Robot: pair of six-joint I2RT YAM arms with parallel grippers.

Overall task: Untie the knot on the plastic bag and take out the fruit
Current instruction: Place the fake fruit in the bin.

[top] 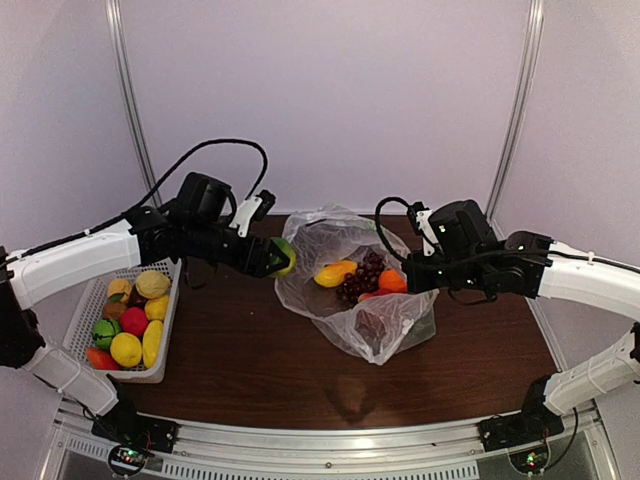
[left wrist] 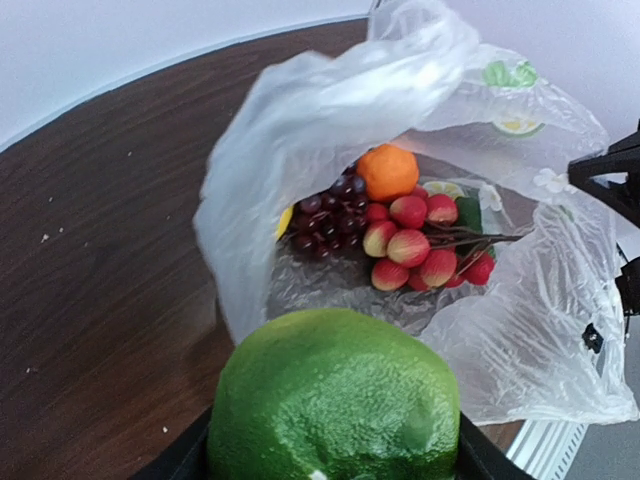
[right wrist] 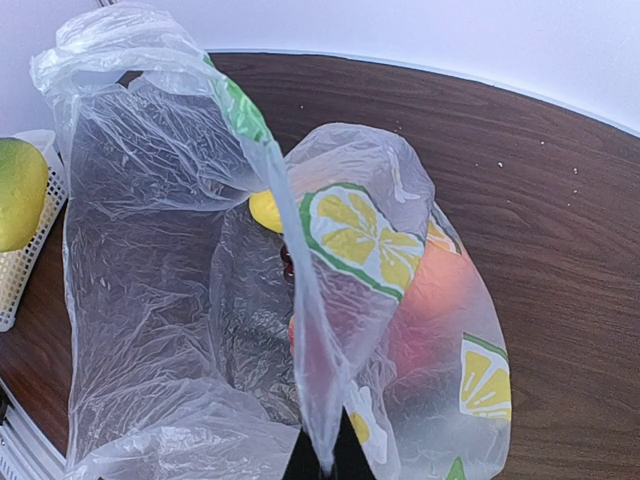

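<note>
Top external: left pincer (top: 276,258) clamps a lime (top: 287,255) above the counter (top: 250,360), right pincer (top: 411,273) pinches the bag (top: 385,330); the round lime might slip free.

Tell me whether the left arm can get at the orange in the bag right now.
Probably not yet: the left gripper is full, holding a green fruit. The bag mouth gapes toward it, orange exposed.

Robot lab booth: plain white wall panels (top: 330,100), aluminium frame rail (top: 320,440), wooden table (top: 250,350).
</note>
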